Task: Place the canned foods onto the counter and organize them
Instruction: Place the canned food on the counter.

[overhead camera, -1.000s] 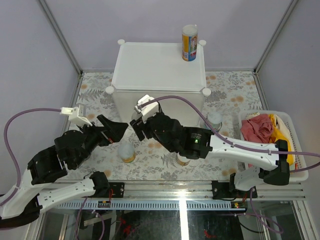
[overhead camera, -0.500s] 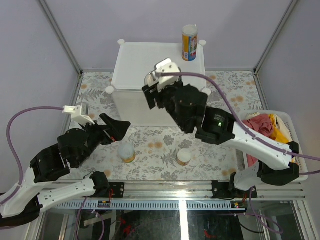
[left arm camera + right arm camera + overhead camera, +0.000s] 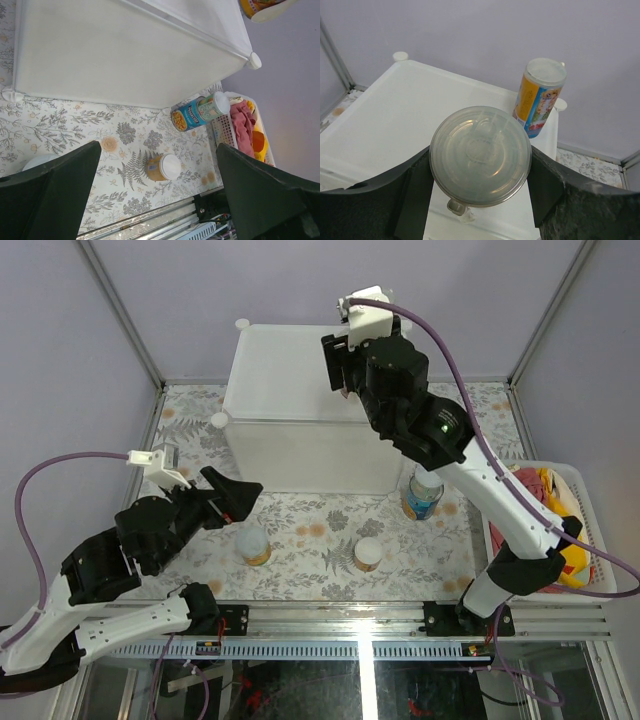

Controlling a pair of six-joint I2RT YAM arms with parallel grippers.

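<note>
Nearest me, the left claw (image 3: 233,490) hangs over the floral worktop (image 3: 310,530), fingers spread wide and gripping nothing. Just beyond it a short can (image 3: 254,544) with a pale lid stands upright, and a second short can (image 3: 367,554) stands off to its right. Further on, the blue-labelled tin (image 3: 424,492) sits by the front right corner of the white cabinet (image 3: 290,370), near the slatted basket (image 3: 221,132). Over the cabinet's flat top the right claw (image 3: 480,170) pinches a clear-lidded can (image 3: 480,150) by its sides. I can't tell whether it touches down. At the far right corner stands a tall yellow-orange can (image 3: 540,97).
</note>
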